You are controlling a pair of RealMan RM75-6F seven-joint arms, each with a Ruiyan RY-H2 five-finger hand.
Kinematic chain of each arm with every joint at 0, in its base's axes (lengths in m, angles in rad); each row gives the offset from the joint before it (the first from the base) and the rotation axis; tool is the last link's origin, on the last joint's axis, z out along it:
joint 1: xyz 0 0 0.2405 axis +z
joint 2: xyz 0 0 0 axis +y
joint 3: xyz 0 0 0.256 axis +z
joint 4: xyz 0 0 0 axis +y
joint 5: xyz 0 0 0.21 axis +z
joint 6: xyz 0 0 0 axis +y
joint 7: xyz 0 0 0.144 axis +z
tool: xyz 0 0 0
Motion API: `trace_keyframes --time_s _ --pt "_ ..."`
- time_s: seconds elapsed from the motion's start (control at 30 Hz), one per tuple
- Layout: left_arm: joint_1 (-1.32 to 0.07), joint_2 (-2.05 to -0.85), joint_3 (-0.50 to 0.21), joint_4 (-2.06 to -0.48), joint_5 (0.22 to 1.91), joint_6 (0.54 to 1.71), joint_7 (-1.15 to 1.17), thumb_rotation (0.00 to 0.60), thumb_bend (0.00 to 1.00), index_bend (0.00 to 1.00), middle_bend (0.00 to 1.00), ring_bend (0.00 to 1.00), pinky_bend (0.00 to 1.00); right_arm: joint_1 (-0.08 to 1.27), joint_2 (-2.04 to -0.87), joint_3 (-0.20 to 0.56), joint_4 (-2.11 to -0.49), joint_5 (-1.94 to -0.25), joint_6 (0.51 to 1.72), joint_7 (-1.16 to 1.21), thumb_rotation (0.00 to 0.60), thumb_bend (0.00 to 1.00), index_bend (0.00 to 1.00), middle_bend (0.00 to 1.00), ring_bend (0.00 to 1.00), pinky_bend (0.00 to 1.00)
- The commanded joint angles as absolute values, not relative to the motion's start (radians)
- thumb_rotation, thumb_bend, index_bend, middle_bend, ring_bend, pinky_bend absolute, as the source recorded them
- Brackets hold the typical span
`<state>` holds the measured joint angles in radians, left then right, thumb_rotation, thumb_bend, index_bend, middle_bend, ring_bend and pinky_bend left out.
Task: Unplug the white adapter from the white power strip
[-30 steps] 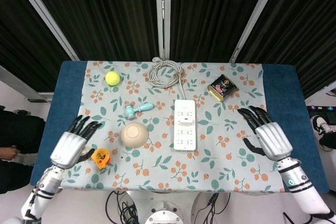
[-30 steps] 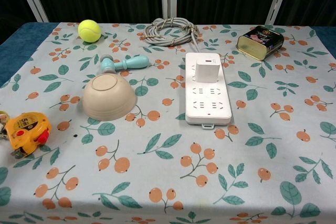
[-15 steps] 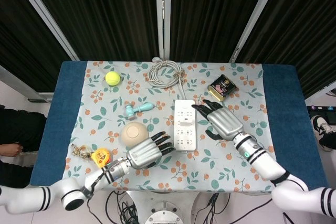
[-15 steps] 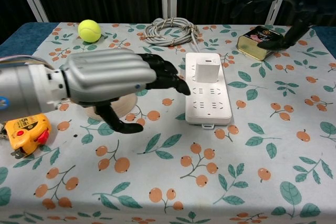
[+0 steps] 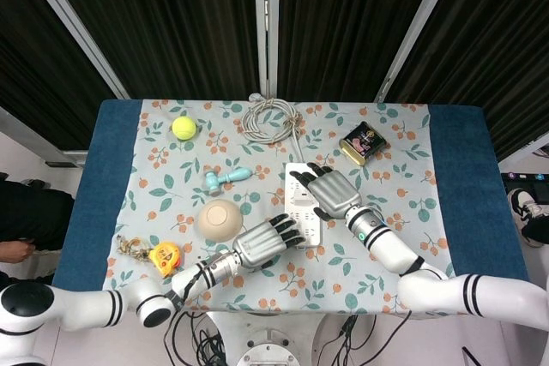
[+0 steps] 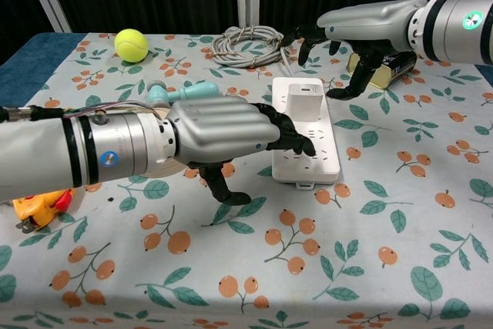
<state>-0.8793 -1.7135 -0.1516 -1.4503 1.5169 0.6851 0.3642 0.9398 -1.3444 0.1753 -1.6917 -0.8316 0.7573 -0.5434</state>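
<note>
The white power strip [image 6: 320,161] lies lengthwise at mid-table, with the white adapter [image 6: 303,102] plugged into its far half. My left hand [image 6: 223,132] reaches in from the left, fingers stretched out, and its fingertips [image 6: 296,142] rest on the strip's near sockets. My right hand [image 6: 347,32] hovers with fingers spread just above and behind the adapter, holding nothing. From the head view, the left hand [image 5: 266,242] covers the near end of the strip [image 5: 310,225], and the right hand [image 5: 330,193] covers the far part and leaves most of the adapter in view.
An upturned beige bowl [image 5: 219,219] sits left of the strip. A yellow tape measure [image 5: 165,256] lies near the front left. A teal tool [image 5: 226,178], a tennis ball [image 5: 184,128], a coiled cable [image 5: 270,119] and a gold tin [image 5: 362,142] lie further back.
Both hands have moved in from the table's sides to the strip. The left hand's fingertips now lie on its near end, and the right hand has come over the adapter.
</note>
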Motion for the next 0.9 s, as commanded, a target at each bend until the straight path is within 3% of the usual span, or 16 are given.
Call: trace_keyframes --time_s 0.03,0.57,0.9 --pt "-0.888 -1.728 -0.144 -1.433 1.508 0.691 0.349 0.600 0.28 0.11 0.14 0.06 0.11 0.970 -1.380 0.154 -1.649 -0.792 0.753 -0.569 0.600 0.29 0.02 0.20 0.02 0.22" --pt "-0.912 -1.761 -0.090 -1.373 1.510 0.729 0.263 0.600 0.28 0.11 0.14 0.06 0.13 1.034 -1.470 0.108 -1.538 -0.764 0.760 -0.580 0.600 0.29 0.12 0.27 0.07 0.26" --pt "-0.923 -1.774 -0.072 -1.345 1.519 0.754 0.221 0.600 0.28 0.12 0.14 0.06 0.13 1.069 -1.494 0.098 -1.495 -0.741 0.748 -0.585 0.600 0.30 0.32 0.37 0.14 0.33"
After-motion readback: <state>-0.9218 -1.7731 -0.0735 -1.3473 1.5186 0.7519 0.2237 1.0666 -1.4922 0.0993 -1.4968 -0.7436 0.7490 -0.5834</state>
